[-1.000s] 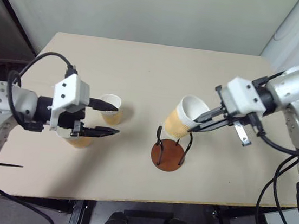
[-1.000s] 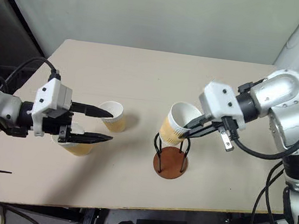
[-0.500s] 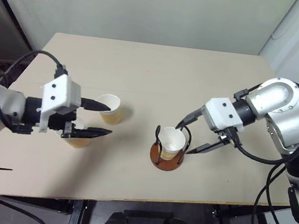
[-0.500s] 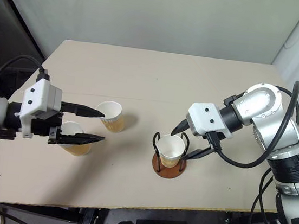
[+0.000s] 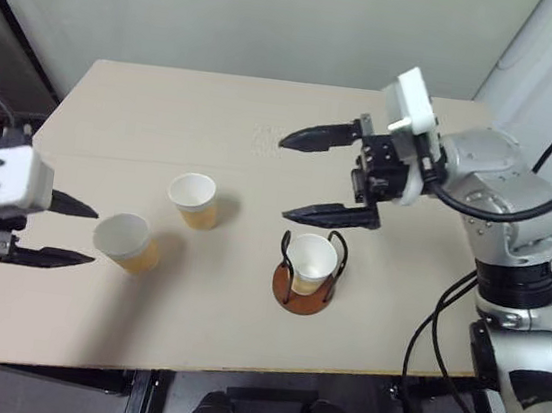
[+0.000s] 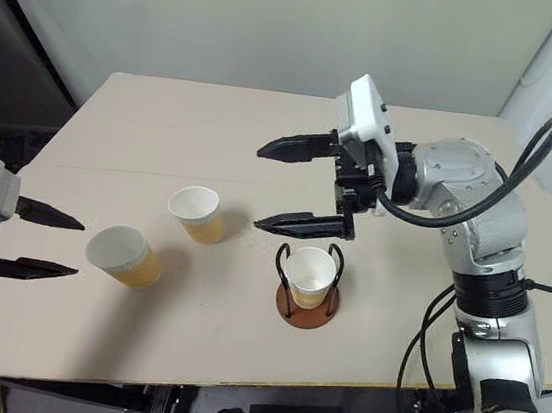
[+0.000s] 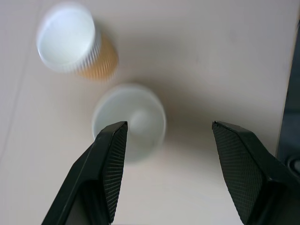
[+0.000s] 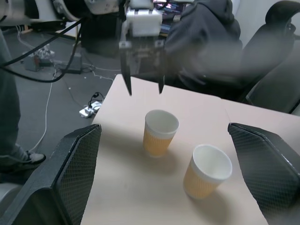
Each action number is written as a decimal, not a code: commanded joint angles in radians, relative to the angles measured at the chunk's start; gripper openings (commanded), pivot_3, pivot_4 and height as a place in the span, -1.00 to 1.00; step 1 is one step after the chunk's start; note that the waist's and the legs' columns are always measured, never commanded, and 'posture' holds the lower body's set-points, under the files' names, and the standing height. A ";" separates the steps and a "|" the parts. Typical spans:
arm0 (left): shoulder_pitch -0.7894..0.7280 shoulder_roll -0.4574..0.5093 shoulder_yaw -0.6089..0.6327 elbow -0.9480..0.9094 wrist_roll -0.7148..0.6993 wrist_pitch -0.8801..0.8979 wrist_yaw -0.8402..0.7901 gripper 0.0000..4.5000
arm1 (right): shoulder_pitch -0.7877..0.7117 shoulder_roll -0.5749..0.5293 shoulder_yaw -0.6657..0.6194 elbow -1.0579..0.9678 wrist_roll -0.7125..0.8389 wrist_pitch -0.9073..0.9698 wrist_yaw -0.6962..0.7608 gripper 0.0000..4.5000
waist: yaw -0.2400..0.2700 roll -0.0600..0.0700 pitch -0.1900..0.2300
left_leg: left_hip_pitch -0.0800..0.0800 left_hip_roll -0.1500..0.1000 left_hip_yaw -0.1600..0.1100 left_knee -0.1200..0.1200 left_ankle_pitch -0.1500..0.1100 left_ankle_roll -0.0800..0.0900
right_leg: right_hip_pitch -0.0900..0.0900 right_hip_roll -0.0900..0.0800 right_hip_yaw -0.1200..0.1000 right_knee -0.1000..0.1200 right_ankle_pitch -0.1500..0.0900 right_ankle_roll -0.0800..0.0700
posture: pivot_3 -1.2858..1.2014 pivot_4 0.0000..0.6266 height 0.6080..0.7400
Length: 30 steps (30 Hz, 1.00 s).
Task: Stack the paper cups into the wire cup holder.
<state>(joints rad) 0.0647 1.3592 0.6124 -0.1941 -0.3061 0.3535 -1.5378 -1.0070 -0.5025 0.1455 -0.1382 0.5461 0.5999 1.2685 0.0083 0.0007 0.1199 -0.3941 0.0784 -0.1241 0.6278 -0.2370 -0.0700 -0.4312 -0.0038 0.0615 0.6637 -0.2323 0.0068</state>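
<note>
Nearest the front edge of the beige tabletop (image 5: 240,333): the wire cup holder (image 5: 307,276), upright on its round reddish-brown base, with one paper cup (image 5: 313,258) seated mouth-up inside the black loops. Well above and slightly beyond that holder, clear of it and touching nothing: the right hand (image 5: 300,174), fingers spread wide and pointing toward the robot's left, one black finger nearer the holder, the other farther back over the open tabletop. At the left side, level with the holder: the left hand (image 5: 79,233), also spread wide and holding nothing, fingertips aimed rightward. Just off those fingertips, not touched by them: a second paper cup (image 5: 127,242), mouth-up, tan-orange side showing below its white rim. In the left wrist view, that same cup (image 7: 129,121) between and just past the two dark fingers (image 7: 107,161), nearer one of them, with open space at the other. A little farther back and between the two hands, nearer the left one: the third paper cup (image 5: 194,200), upright and standing apart from the second. In the right wrist view, both loose cups standing side by side but separate on the tabletop, the left hand (image 8: 143,89) beyond them at the far edge, and past that edge a person in a dark hooded top (image 8: 201,37), dark chairs (image 8: 272,61) and cables on the floor (image 8: 70,75).
</note>
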 commanded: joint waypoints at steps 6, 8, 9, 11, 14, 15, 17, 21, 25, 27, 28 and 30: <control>-0.077 0.011 -0.218 0.045 0.067 -0.069 0.077 0.38 | 0.004 -0.033 -0.005 -0.058 -0.003 -0.004 -0.022 0.99 | -0.002 -0.001 0.000 | -0.001 0.004 0.000 0.000 0.000 0.000 | -0.004 0.001 -0.002 0.001 0.001 -0.006 | 0.03 -0.52 1.00; -0.100 0.005 -0.283 0.057 0.092 -0.079 0.098 0.38 | 0.006 -0.041 -0.004 -0.065 -0.006 -0.002 -0.030 0.99 | -0.003 -0.001 0.000 | -0.001 0.005 0.000 0.000 0.000 0.000 | -0.005 0.002 -0.003 0.002 0.002 -0.006 | 0.03 -0.52 1.00; -0.108 0.005 -0.303 0.062 0.100 -0.083 0.105 0.38 | 0.007 -0.043 -0.004 -0.068 -0.005 0.000 -0.033 0.99 | -0.003 -0.001 0.000 | -0.001 0.005 0.000 -0.001 0.000 0.000 | -0.005 0.002 -0.003 0.002 0.002 -0.006 | 0.03 -0.52 1.00; -0.123 0.002 -0.344 0.077 0.109 -0.093 0.111 0.21 | 0.011 -0.054 -0.005 -0.077 -0.006 0.007 -0.040 1.00 | -0.004 -0.001 0.000 | -0.002 0.006 0.000 -0.001 0.000 0.000 | -0.006 0.002 -0.003 0.002 0.002 -0.006 | 0.03 -0.52 1.00; -0.142 0.001 -0.371 0.089 0.107 -0.098 0.113 -0.21 | 0.017 -0.071 -0.007 -0.088 -0.006 0.013 -0.047 1.00 | -0.005 -0.001 -0.001 | -0.004 0.006 0.000 -0.001 0.000 0.000 | -0.008 0.003 -0.003 0.002 0.002 -0.006 | 0.03 -0.52 1.00; -0.147 0.001 -0.377 0.091 0.107 -0.100 0.114 -0.36 | 0.018 -0.075 -0.008 -0.091 -0.005 0.015 -0.049 1.00 | -0.005 -0.001 -0.001 | -0.005 0.006 0.000 0.000 0.000 0.000 | -0.009 0.003 -0.003 0.002 0.002 -0.005 | 0.03 -0.52 1.00; -0.158 0.002 -0.392 0.098 0.111 -0.102 0.117 -0.70 | 0.020 -0.081 -0.011 -0.096 -0.004 0.018 -0.053 1.00 | -0.005 -0.001 -0.001 | -0.006 0.006 0.000 0.000 0.000 0.000 | -0.010 0.003 -0.003 0.002 0.002 -0.005 | 0.03 -0.52 1.00; -0.177 -0.001 -0.399 0.091 0.092 -0.092 0.105 -0.99 | 0.025 -0.097 -0.024 -0.102 0.004 0.021 -0.048 1.00 | -0.004 -0.001 -0.001 | -0.006 0.006 0.000 0.000 0.000 0.000 | -0.010 0.004 -0.003 0.002 0.003 -0.004 | 0.03 -0.52 1.00; -0.187 0.002 -0.383 0.083 0.063 -0.086 0.086 -0.99 | 0.035 -0.131 -0.033 -0.097 -0.002 0.006 -0.035 1.00 | -0.004 -0.001 -0.001 | -0.006 0.006 0.000 0.000 0.000 0.000 | -0.010 0.006 -0.003 0.002 0.003 -0.004 | 0.03 -0.52 1.00; -0.224 -0.003 -0.355 0.048 -0.003 -0.061 0.067 -0.99 | 0.038 -0.162 -0.048 -0.090 0.000 0.003 -0.023 1.00 | -0.004 -0.001 -0.001 | -0.006 0.006 0.000 0.001 0.000 0.000 | -0.010 0.006 -0.003 0.002 0.003 -0.004 | 0.03 -0.52 1.00; -0.258 -0.005 -0.340 0.022 -0.052 -0.045 0.055 -0.99 | 0.042 -0.187 -0.065 -0.086 0.011 0.004 -0.008 1.00 | -0.004 -0.001 -0.001 | -0.007 0.006 0.000 0.001 0.000 0.000 | -0.010 0.006 -0.003 0.002 0.003 -0.004 | 0.03 -0.52 1.00; -0.350 -0.007 -0.328 -0.020 -0.147 -0.009 0.041 -0.99 | 0.066 -0.248 -0.103 -0.090 0.037 0.002 0.039 1.00 | 0.005 -0.002 -0.001 | -0.008 0.006 0.000 0.001 0.000 -0.001 | -0.010 0.007 -0.003 0.002 0.004 -0.003 | 0.03 -0.52 1.00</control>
<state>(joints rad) -0.2300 1.3390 0.2243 -0.1617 -0.3734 0.3210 -1.4829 -0.9451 -0.7139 0.1139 -0.2055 0.5525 0.6163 1.2725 0.0135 -0.0017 0.1188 -0.4039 0.0840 -0.1245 0.6291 -0.2367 -0.0714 -0.4408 0.0035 0.0588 0.6658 -0.2282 0.0041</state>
